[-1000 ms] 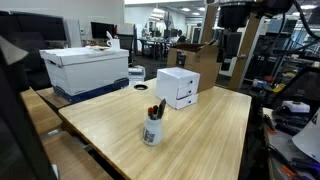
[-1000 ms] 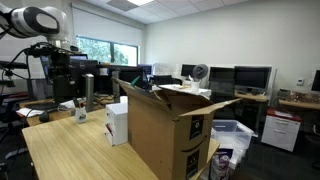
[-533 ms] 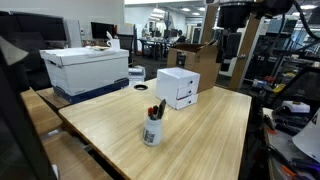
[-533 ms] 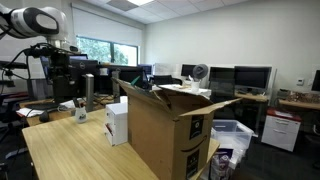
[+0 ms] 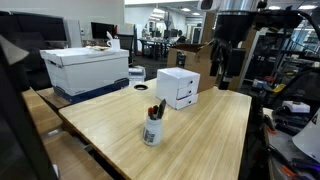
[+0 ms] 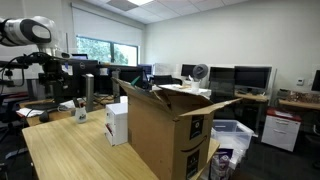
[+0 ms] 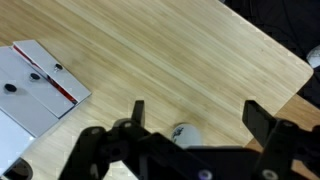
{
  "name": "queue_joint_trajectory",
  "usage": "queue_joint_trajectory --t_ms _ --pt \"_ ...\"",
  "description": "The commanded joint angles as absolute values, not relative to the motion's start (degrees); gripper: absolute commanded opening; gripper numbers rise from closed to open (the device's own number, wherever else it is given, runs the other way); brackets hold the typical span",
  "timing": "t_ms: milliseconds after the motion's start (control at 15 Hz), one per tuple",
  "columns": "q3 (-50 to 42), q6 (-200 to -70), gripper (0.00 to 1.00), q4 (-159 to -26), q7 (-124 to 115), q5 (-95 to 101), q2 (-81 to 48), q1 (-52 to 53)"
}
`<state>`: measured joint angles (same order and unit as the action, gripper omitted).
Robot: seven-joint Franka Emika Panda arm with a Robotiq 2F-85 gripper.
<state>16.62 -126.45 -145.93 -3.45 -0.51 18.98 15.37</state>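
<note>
The wooden table fills most of the wrist view, and on it stands the white drawer box, the mark from which everything else here is placed. In an exterior view a tall open cardboard box stands in front of the drawer box, nearer the camera. It bears dark printed marks on its side that are too small to read. A white storage bin with a lid sits on a blue base to the left of the drawer box, at the table's far corner. No writing can be made out on it.

The robot arm hangs above the table's far edge, up and to the right of the drawer box.

The drawer box shows three drawer fronts with small dark knobs, and in the wrist view a red strip runs along one edge. It carries no lettering that can be read.

A white cup holding pens stands well in front of the drawer box, apart from it and near the middle of the table. In the wrist view its lower side peeps out from under the gripper body, to the right of the drawer box.

The fingers are spread as wide as they go, high over the bare wood. They hold nothing and touch nothing, and the cup's lower side appears between them far below.
</note>
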Motion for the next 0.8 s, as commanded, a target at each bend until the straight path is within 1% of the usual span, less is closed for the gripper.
queue_joint_trajectory --t_ms 0,733 --pt "18.55 -127.68 1.0 -144.24 -5.48 -0.08 15.04 16.79" --pt "22.61 -124.72 1.0 -133.47 -10.32 6.15 2.42 18.52"
